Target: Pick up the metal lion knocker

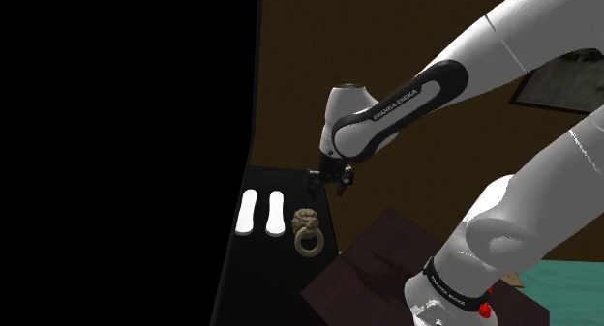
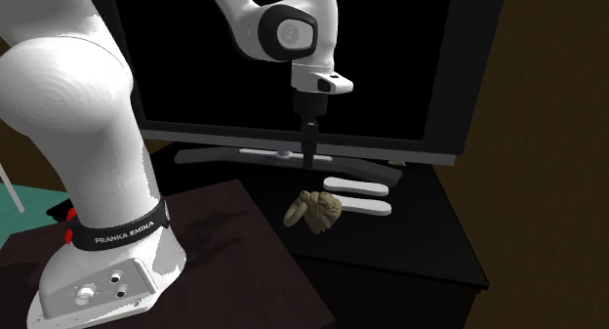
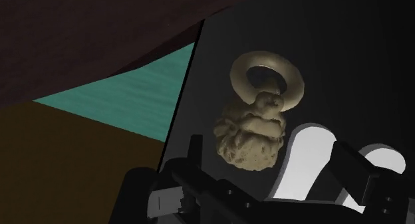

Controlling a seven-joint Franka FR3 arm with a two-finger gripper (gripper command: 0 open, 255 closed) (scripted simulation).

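Black tabletop carries tan lion knocker

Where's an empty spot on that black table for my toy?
The black tabletop is bare past the two white oblong bars, toward the second exterior view's right corner, and along its front edge. Crowded: the tan lion-head ring knocker sits right beside the bars.

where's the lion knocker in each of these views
Shoulder view: the lion knocker lies below the middle, just right of two white bars.
Second exterior view: near the middle, just left of the bars.
Wrist view: between the bars and the dark surface's edge.
Shared landmark: the two white bars.
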